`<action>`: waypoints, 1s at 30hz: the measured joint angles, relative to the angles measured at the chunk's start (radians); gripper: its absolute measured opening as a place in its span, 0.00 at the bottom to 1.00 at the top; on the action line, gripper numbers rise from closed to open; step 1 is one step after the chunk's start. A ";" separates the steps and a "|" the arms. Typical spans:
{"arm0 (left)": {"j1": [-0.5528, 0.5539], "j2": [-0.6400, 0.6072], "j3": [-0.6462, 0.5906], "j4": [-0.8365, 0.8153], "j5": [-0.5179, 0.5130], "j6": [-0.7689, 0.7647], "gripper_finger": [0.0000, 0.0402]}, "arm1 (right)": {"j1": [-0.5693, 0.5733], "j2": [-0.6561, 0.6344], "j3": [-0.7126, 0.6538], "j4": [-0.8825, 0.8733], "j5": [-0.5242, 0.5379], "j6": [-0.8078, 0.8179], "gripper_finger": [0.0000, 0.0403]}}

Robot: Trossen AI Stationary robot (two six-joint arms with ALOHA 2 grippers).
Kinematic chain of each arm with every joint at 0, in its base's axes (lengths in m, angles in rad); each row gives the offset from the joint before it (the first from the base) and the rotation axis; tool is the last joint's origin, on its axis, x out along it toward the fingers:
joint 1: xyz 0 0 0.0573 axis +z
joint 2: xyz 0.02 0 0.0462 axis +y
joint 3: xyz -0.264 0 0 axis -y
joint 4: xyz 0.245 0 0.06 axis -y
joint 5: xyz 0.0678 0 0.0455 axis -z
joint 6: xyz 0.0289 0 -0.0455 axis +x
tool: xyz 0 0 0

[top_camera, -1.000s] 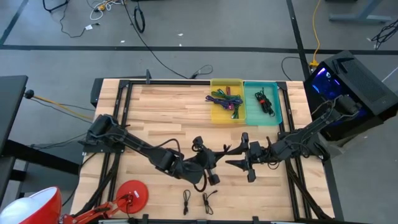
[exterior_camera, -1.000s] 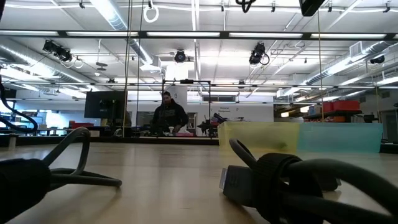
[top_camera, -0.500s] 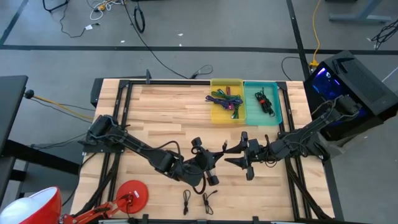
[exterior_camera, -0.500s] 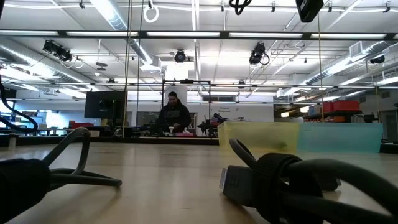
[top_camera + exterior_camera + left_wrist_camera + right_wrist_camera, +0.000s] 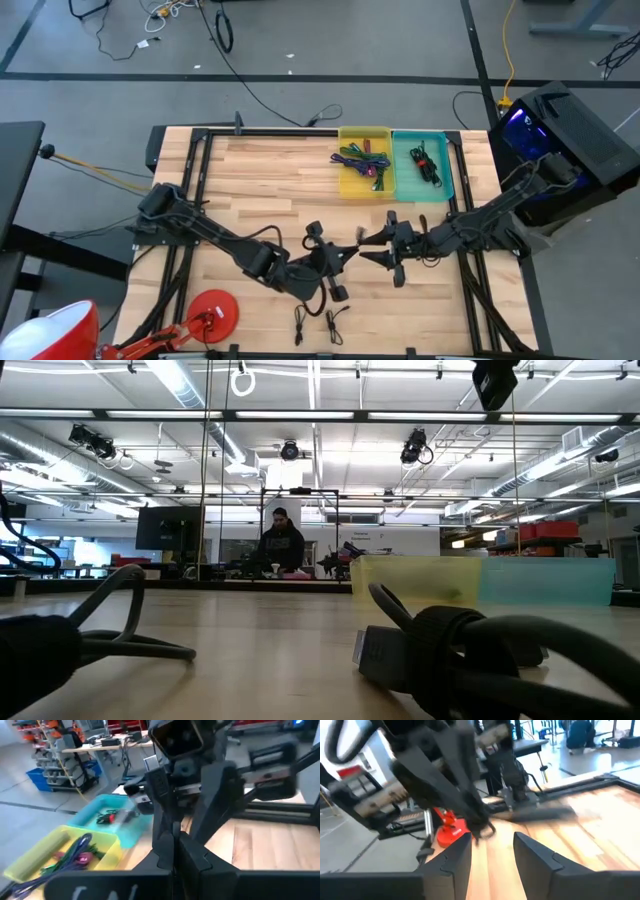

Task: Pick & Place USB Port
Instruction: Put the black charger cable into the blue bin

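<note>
My left gripper [image 5: 350,253] is above the middle of the table, shut on a small dark cable [image 5: 487,829] whose short loop sticks out past its fingertips. My right gripper [image 5: 367,250] faces it from the table's right, open and empty. Its two fingers [image 5: 455,857] stand a little short of the left gripper's tips. In the left wrist view the left fingers [image 5: 172,855] are closed together and the right gripper [image 5: 200,795] is in the upper middle and right of the picture. Two more black cables [image 5: 300,322] [image 5: 333,325] lie on the table near its front edge. My left gripper pinches the small dark cable between its two fingertips [image 5: 479,824]. A short loop [image 5: 489,830] sticks out beyond the tips. The fingers lie about level and point toward the table's right. The cable is lifted clear of the table. Which part of it is held cannot be told.
A yellow bin [image 5: 364,163] with purple and green cables and a teal bin [image 5: 420,165] with black cables stand at the back right. A red lamp base [image 5: 212,312] sits at the front left. The two loose cables fill the low view's foreground. A person [image 5: 280,545] stands far behind.
My right gripper has barely moved, staying open. My left gripper has kept its hold on the cable and has barely shifted.
</note>
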 joint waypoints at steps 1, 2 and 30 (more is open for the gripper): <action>0.000 -0.010 0.000 -0.008 0.000 -0.002 0.02 | 0.000 0.001 0.000 0.001 0.000 -0.002 0.37; 0.000 -0.015 0.000 0.002 0.023 -0.017 0.02 | 0.000 0.000 0.000 0.011 0.006 -0.015 0.37; 0.032 0.048 -0.005 -0.004 0.147 -0.102 0.03 | -0.003 0.023 0.003 0.145 -0.036 -0.143 0.22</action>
